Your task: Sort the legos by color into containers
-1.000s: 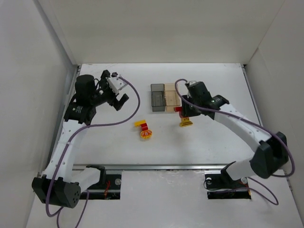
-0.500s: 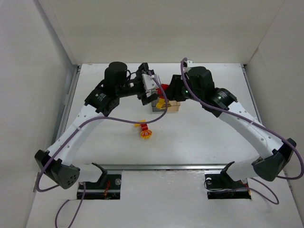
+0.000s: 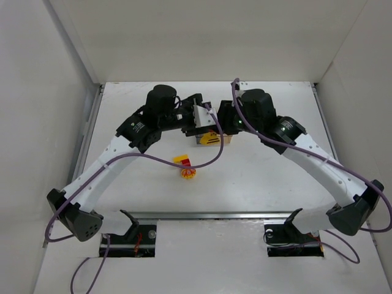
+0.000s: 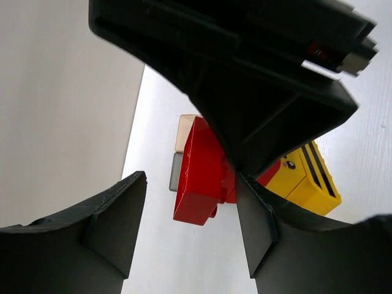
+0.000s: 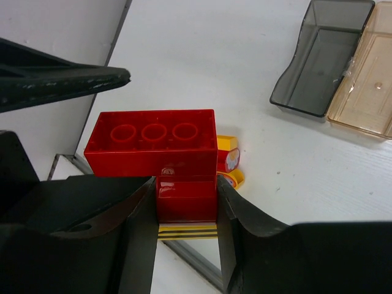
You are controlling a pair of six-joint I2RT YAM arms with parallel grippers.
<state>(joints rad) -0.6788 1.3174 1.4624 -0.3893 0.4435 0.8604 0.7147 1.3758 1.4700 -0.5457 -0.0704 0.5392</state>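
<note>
My right gripper (image 5: pixel 185 191) is shut on a stacked lego piece held in the air: a long red brick (image 5: pixel 153 141) on a smaller red block, with a yellow striped part (image 5: pixel 187 229) below. My left gripper (image 4: pixel 190 226) faces it, jaws open on either side of the red brick (image 4: pixel 199 171), with a clear gap on the left side. In the top view both grippers meet above the containers, which they mostly hide. The smoky grey bin (image 5: pixel 321 58) and the tan bin (image 5: pixel 367 79) show no legos inside. A yellow-and-red lego (image 3: pixel 185 166) lies on the table in front.
White walls close in the table on the left, back and right. The loose lego (image 5: pixel 229 162) lies below the held stack. A metal rail runs along the table's near edge (image 3: pixel 202 215) by the arm bases.
My left arm swung from the far left to the centre and its jaws narrowed round the red brick. My right arm lifted the lego stack off the table to above the bins.
</note>
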